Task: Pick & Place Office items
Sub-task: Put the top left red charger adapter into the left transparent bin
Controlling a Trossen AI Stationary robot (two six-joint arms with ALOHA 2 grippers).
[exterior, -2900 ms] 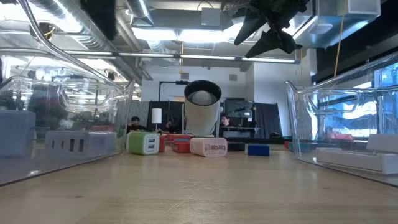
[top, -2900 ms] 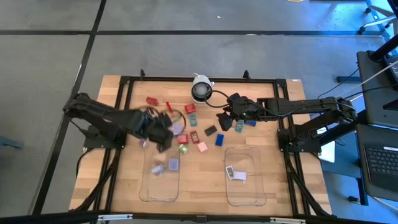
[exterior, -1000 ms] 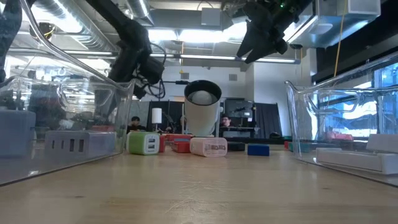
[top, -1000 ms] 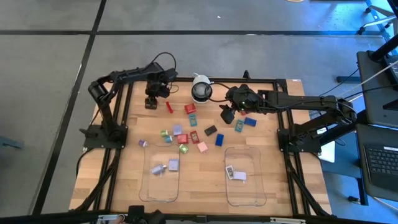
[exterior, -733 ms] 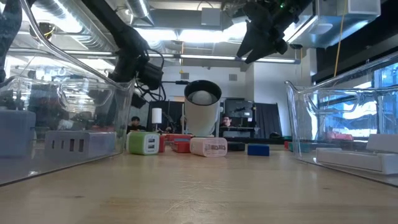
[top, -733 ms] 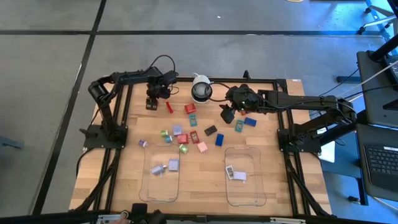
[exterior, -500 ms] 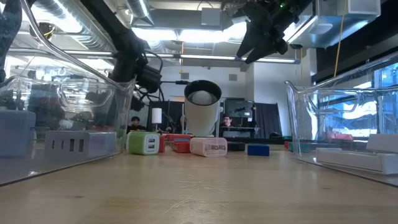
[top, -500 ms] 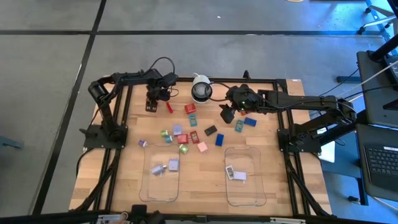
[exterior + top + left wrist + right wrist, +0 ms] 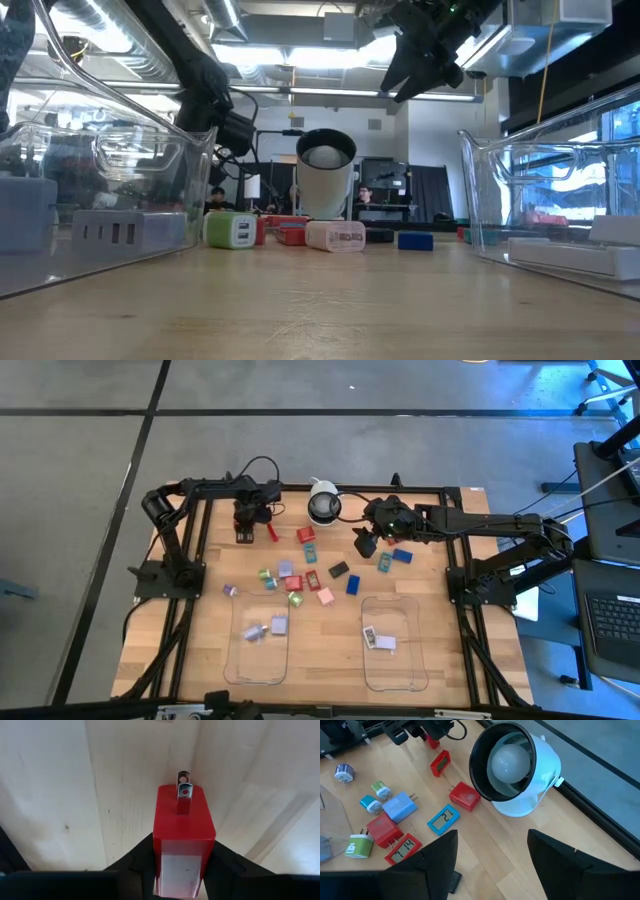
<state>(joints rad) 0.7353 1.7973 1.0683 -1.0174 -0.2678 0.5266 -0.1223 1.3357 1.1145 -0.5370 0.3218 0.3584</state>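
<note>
Red plug block (image 9: 182, 840) clamped in left gripper (image 9: 180, 870); right gripper (image 9: 492, 857) partly open.

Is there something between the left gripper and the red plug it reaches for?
No. In the left wrist view the left gripper has its two fingers on either side of the red plug, with bare wood all around. From above, the gripper sits at the table's far left corner, and the nearest other item, a red strip, lies beside it.

left arm (image 9: 200, 488): dark jointed links, a black cable looped over the wrist | right arm (image 9: 480, 525): same dark links | fingers (image 9: 555, 865): matte black, tapered
</note>
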